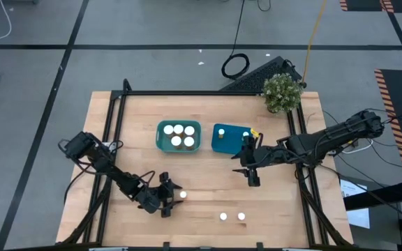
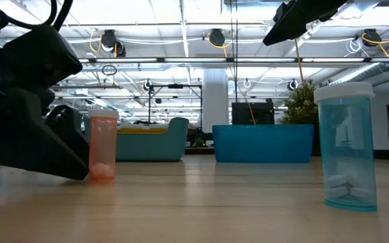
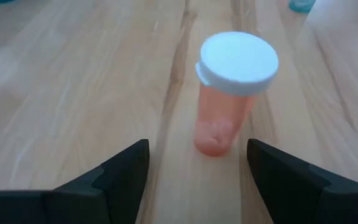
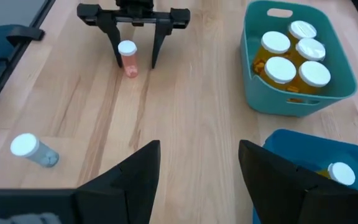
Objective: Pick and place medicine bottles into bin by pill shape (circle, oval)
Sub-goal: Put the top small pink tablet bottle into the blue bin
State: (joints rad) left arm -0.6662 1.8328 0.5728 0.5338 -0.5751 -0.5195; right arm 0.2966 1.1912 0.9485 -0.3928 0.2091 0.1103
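An orange medicine bottle (image 3: pixel 229 93) with a white cap stands upright on the table, also seen from above (image 1: pixel 183 195). My left gripper (image 3: pixel 197 168) is open and low at the table. Its fingertips are just short of the bottle without touching it. My right gripper (image 4: pixel 197 174) is open and holds nothing, hovering near the blue bin (image 1: pixel 230 139). Two more capped bottles (image 1: pixel 223 217) (image 1: pixel 241 217) stand near the table's front edge. One of them is a clear blue bottle (image 2: pixel 346 145).
A teal bin (image 4: pixel 253 74) holds several white-capped bottles. The blue bin (image 4: pixel 303 155) beside it holds two bottles (image 4: pixel 340 173). A potted plant (image 1: pixel 283 92) stands at the far right corner. Bare wood lies between the bins and the front bottles.
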